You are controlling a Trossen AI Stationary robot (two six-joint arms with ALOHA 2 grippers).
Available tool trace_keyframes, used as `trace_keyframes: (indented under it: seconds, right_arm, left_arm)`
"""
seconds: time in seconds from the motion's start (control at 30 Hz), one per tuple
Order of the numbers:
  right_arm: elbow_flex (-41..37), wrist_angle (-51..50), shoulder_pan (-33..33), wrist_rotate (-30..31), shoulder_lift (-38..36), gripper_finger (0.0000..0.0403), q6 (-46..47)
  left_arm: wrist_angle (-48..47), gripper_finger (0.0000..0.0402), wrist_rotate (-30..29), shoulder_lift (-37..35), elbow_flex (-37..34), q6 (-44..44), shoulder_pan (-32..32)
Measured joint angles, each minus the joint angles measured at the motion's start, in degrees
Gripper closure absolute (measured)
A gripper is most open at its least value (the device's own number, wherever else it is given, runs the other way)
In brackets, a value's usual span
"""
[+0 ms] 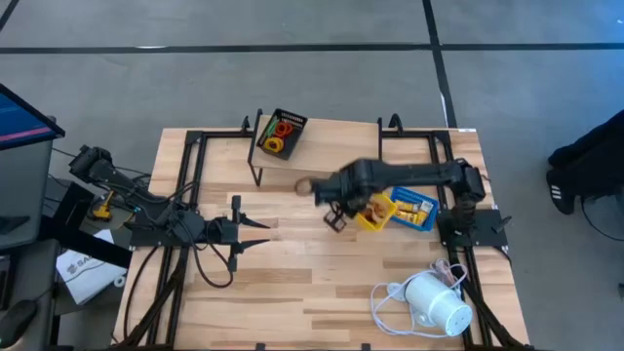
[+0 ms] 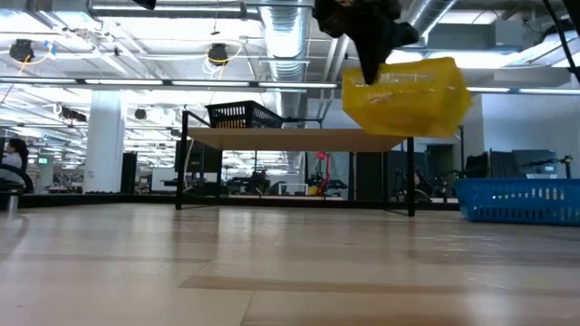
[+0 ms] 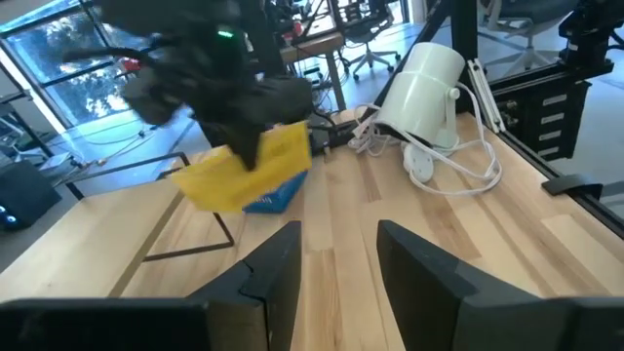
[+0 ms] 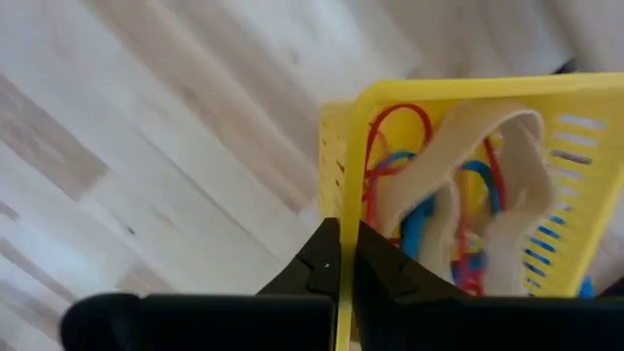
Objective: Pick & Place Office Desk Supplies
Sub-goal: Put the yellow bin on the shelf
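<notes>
R gripper (image 4: 339, 255): jaws pinched tight on the wall of 1 yellow tray (image 4: 458, 185), held off the table (image 1: 292, 292) near its right edge, above/beside 1 blue tray (image 1: 417, 212). Right wrist view alone shows contents: red & blue rubber-band loops (image 4: 400, 132), tan soft looped bands. Low & left wrist views show the tray clear of the surface, tilted. L gripper (image 3: 336, 273): jaws apart, nothing held, raised well over the table toward left edge. 1 black mesh tray (image 1: 281, 133) on a raised shelf at the far edge. 1 white cylindrical device (image 1: 437, 302) w/ cord at near right corner.
</notes>
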Motion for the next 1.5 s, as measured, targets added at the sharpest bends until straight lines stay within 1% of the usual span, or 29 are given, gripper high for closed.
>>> trace_keyframes:
  seconds: [0.13, 0.23, 0.37, 0.5, 0.63, 0.73, 0.9, 1.13, 1.2, 1.3, 1.5]
  right_arm:
    - [5.8, -2.9, -5.0, -0.6, 0.0, 0.0398, -1.7]
    - [10.6, -2.6, -10.0, -3.6, 0.0, 0.0398, -3.1]
    - [16.2, -2.6, -17.5, -5.6, 0.2, 0.0398, -4.1]
    - [18.7, -2.5, -25.3, -6.1, 0.4, 0.0398, -4.4]
    - [18.8, -2.1, -30.8, -5.5, 0.6, 0.0398, -5.6]
    - [18.8, -1.6, -32.3, -5.0, 2.2, 0.0398, -6.7]
    - [19.1, -1.1, -31.6, -6.0, 6.3, 0.0398, -9.4]
    - [22.9, -0.9, -32.2, -6.0, 11.9, 0.0395, -12.1]
    - [24.3, -0.1, -32.2, -6.8, 12.7, 0.0377, -13.1]
    - [23.7, 2.7, -32.4, -9.7, 11.9, 0.0336, -13.5]
    - [24.3, 2.2, -33.7, -10.2, 10.4, 0.0267, -13.7]
  left_arm:
    - [0.4, 0.0271, -0.2, 0.0, 0.0, -1.1, 0.0]
    - [0.4, 0.0271, -2.6, 0.0, 0.0, -1.5, 0.0]
    - [0.6, 0.0271, -3.0, 0.0, 0.0, -1.6, 0.0]
    - [0.6, 0.0271, -3.0, 0.0, 0.0, -2.8, 0.0]
    - [0.6, 0.0271, -3.0, 0.0, 0.0, -3.2, 0.0]
    - [0.6, 0.0271, -3.0, 0.0, 0.0, -3.2, 0.0]
    - [0.4, 0.0271, -3.0, 0.0, 0.0, -3.2, 0.0]
    - [0.2, 0.0271, -3.0, 0.0, 0.0, -3.2, 0.0]
    - [0.2, 0.0271, -3.0, 0.0, 0.0, -3.2, 0.0]
    - [-0.1, 0.0271, -2.9, 0.0, 0.0, -3.2, 0.0]
    - [-0.2, 0.0271, -2.9, 0.0, 0.0, -3.2, 0.0]
